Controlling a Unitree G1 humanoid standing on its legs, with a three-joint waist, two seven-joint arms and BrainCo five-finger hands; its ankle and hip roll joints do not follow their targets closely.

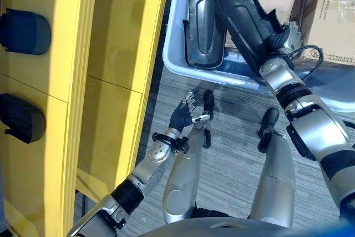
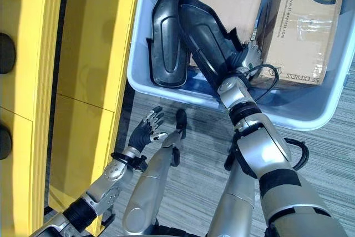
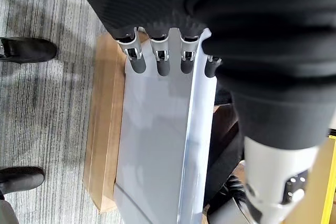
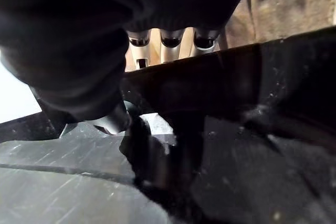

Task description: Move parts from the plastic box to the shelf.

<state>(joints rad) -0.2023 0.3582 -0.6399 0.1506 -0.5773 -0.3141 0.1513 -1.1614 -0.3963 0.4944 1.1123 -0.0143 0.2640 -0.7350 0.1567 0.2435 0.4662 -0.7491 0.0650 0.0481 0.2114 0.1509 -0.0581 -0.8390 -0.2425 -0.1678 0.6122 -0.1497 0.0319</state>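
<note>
our right hand point(image 2: 248, 55) is still open around the black part's rim in the plastic box point(image 2: 310, 117); looks rigid, light, slick. left hand point(image 1: 188, 112) hangs loosely spread.

Silver-grey arms; dark-ribbed, dark-tipped robot hand point(image 2: 145, 130).

We see bright, even light on the yellow shelf point(image 1: 111, 54) and the grey floor point(image 1: 233, 115), where soft shadows fall. A pale sheen streaks the black part point(image 2: 205, 43) in the plastic box point(image 2: 310, 116). Close under the right hand point(image 4: 79, 66), that part lies in deep shade.
</note>
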